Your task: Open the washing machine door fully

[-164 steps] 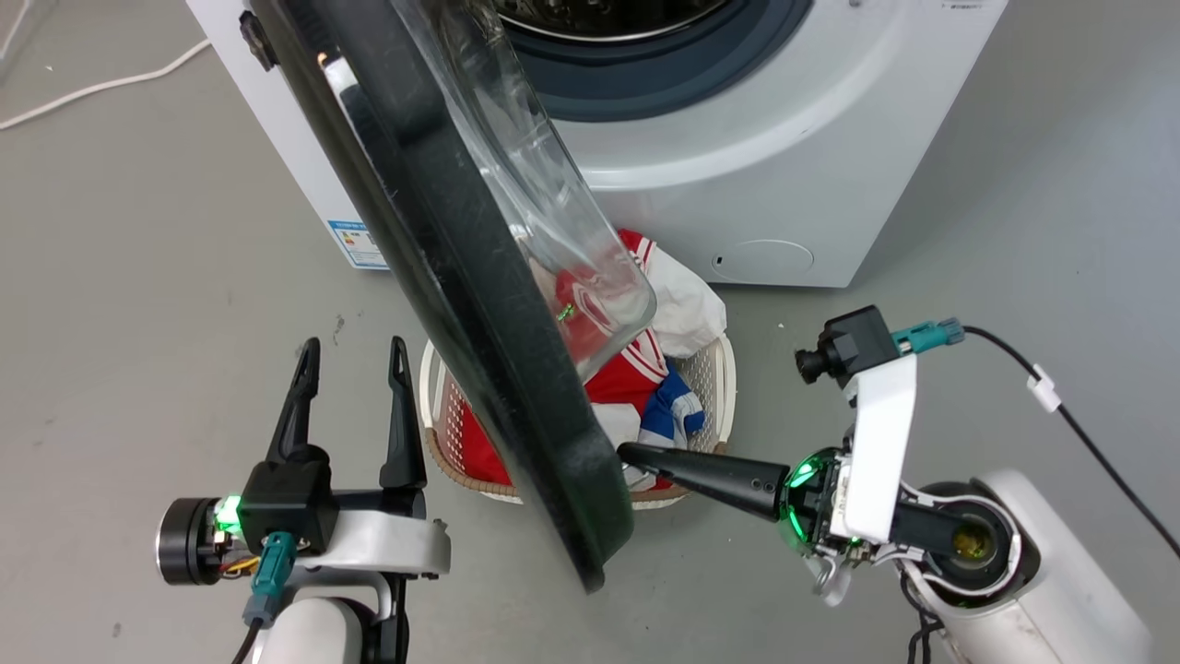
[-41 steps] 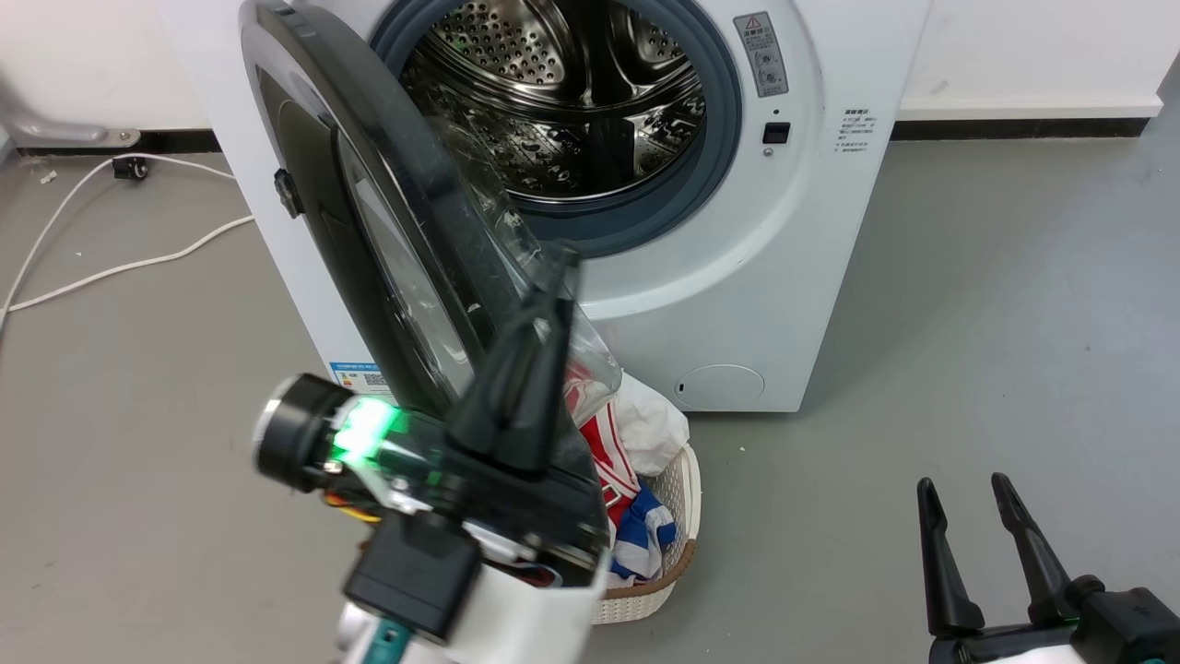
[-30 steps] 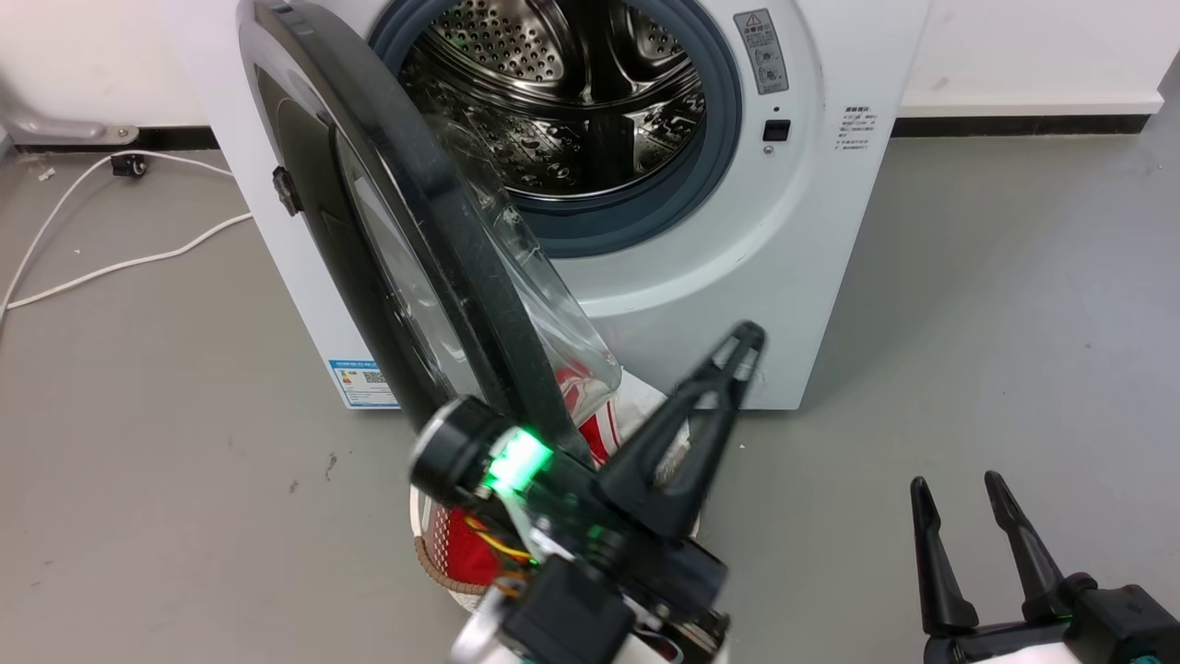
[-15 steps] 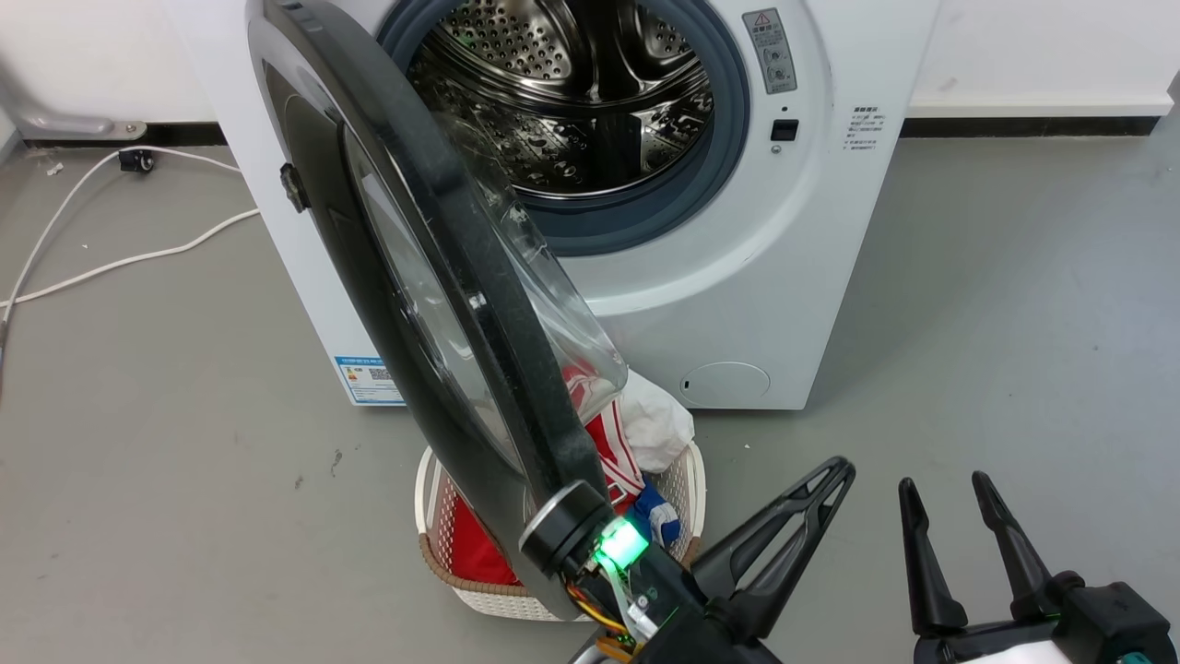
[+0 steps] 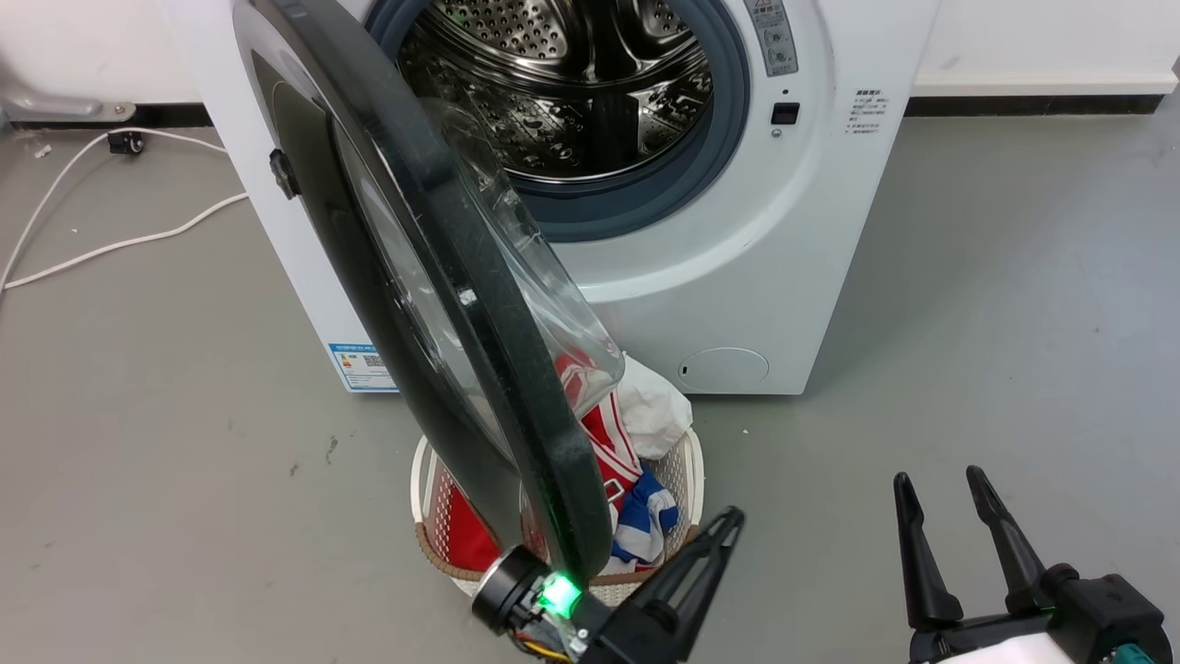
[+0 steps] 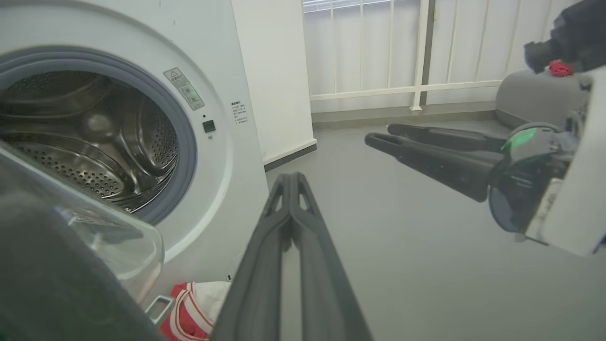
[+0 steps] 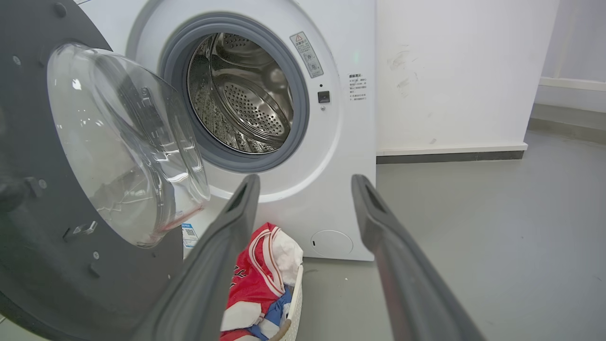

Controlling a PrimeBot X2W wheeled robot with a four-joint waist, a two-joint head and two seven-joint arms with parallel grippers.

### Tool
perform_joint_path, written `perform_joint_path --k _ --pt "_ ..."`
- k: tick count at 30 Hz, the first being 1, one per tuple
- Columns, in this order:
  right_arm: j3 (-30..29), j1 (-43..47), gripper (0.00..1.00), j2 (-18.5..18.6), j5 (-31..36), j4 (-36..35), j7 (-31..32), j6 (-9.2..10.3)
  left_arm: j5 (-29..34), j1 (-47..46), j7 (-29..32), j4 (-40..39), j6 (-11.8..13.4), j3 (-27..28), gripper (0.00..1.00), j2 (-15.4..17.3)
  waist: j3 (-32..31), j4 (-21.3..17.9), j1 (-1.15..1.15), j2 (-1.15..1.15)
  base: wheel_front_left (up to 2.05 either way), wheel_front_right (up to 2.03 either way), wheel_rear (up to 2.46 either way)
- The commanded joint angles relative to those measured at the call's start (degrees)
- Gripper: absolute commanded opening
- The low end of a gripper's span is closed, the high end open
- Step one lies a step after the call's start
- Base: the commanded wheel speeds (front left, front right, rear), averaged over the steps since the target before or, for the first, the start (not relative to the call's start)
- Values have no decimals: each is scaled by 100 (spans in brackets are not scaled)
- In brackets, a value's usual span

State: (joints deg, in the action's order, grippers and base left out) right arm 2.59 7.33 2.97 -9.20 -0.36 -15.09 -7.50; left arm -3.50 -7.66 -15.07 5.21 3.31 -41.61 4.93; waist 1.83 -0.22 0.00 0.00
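In front of the washing machine (image 5: 737, 267) we see a white woven basket (image 5: 687, 466) on the grey floor. It holds a heap of laundry: a red-and-white garment (image 5: 608, 433), a blue-and-white piece (image 5: 645, 521) and a white cloth (image 5: 650, 406) that bulges over the rim toward the machine. The perforated steel drum (image 5: 572, 83) stands exposed inside its grey rubber ring. The washing machine door (image 5: 479, 304) is hinged on the machine's left side. It is swung well out and stands nearly edge-on to the head camera. Its clear glass bowl (image 5: 544, 286) faces the drum opening and its lower edge hangs above the basket. The left gripper (image 5: 730, 518) sits low, just right of the door's bottom edge. Its two fingers are pressed together at the tips with nothing between them and point away from the door. We cannot tell whether its wrist touches the rim. The right gripper (image 5: 938, 478) rests at the lower right, well apart from the door. Its jaws are spread wide and hold nothing.
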Motion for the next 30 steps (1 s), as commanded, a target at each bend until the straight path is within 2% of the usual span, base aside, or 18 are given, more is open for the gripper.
perform_joint_path --k 1,9,16,23,30 --pt "1 -43 100 -18 -38 7 -10 1 -30 49 -16 55 24 42 0 31 11 -3 0 0 0 0 0" --pt "-1 -128 100 -18 8 49 -10 1 -184 5 -16 483 100 480 0 76 87 -3 0 0 0 0 0" --pt "5 -113 100 -18 16 104 -10 1 -205 52 -16 466 236 931 0 144 88 52 0 0 0 0 0" --pt "54 -5 100 -18 -1 169 -10 1 -61 181 -10 341 356 1218 0 291 3 240 0 0 0 0 0" --pt "65 60 100 -17 41 223 -10 1 -35 436 -10 142 411 1336 0 284 -64 548 0 0 0 0 0"
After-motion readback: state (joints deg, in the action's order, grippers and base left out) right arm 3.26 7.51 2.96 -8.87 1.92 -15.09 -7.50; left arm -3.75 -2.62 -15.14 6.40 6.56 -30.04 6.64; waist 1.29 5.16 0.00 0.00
